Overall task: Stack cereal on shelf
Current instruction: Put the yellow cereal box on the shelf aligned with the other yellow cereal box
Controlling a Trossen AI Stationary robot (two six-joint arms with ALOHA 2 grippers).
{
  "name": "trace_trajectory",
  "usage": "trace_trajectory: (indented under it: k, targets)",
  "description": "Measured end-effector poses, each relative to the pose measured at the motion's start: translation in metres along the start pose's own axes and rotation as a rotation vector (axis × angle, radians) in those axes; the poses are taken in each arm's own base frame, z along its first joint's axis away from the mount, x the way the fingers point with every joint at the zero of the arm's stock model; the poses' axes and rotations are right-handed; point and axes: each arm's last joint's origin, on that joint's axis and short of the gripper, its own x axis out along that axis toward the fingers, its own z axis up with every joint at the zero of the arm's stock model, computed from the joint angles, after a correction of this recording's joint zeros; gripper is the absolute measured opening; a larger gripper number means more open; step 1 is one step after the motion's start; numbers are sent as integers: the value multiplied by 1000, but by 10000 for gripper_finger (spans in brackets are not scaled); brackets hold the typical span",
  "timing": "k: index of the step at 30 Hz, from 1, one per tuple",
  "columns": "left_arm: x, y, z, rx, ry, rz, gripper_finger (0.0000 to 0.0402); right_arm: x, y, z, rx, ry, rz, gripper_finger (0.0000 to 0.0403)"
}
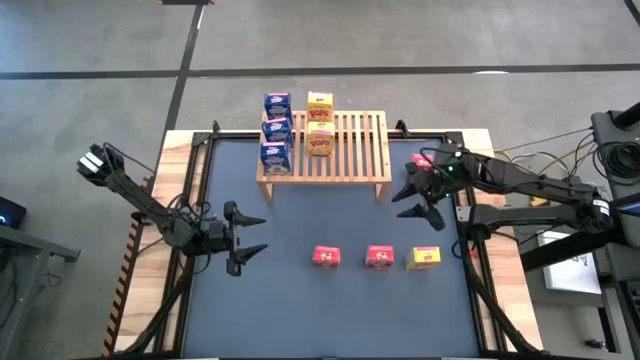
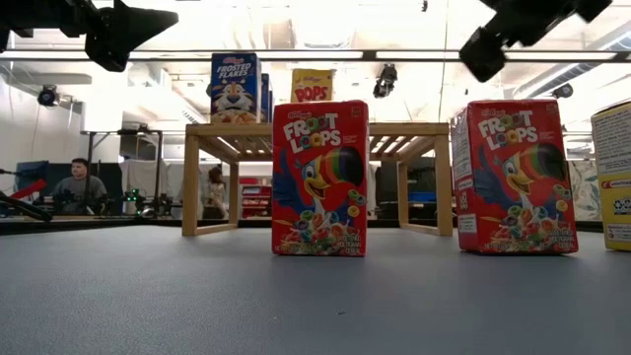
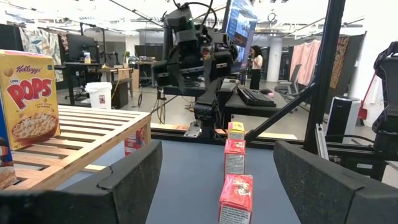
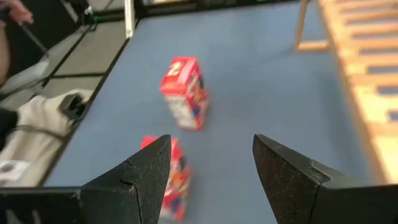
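The wooden slatted shelf (image 1: 323,148) stands on its legs at the table's far middle. Three blue cereal boxes (image 1: 276,130) and two yellow ones (image 1: 320,122) stand on its left part. Two red boxes (image 1: 327,256) (image 1: 379,257) and a yellow box (image 1: 424,258) stand upright in a row on the mat nearer me. Another red box (image 1: 422,161) shows by the shelf's right end, partly behind my right arm. My left gripper (image 1: 250,238) hovers open left of the row. My right gripper (image 1: 415,207) hangs open above the mat right of the shelf, holding nothing.
The blue mat has a dark frame rail (image 1: 478,250) around it and wooden table margins outside. Open mat lies between the shelf and the row of boxes. In the low view, people sit in the room behind the table (image 2: 79,182).
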Motion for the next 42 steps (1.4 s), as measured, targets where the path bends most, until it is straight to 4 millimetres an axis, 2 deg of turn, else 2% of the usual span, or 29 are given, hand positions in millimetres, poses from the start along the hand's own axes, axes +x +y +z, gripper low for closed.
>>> trace_trajectory:
  k: [5, 15, 21, 28, 36, 42]
  targets:
    - [0, 0, 0, 0, 0, 0, 292, -2, 18, 8, 37, 57, 5, 216]
    - [0, 0, 0, 0, 0, 0, 292, 3, 61, 20, -70, 107, -76, 216]
    - [0, 0, 0, -1, -1, 0, 292, 12, 78, 16, -48, 155, -52, 216]
    - [0, 0, 0, -1, -1, 0, 292, 29, 95, 9, -34, 303, -94, 216]
    - [0, 0, 0, -2, -1, 0, 292, 43, 116, 15, -36, 446, -115, 216]
    - [0, 0, 0, -2, -1, -1, 292, 44, 128, 6, 18, 602, -193, 216]
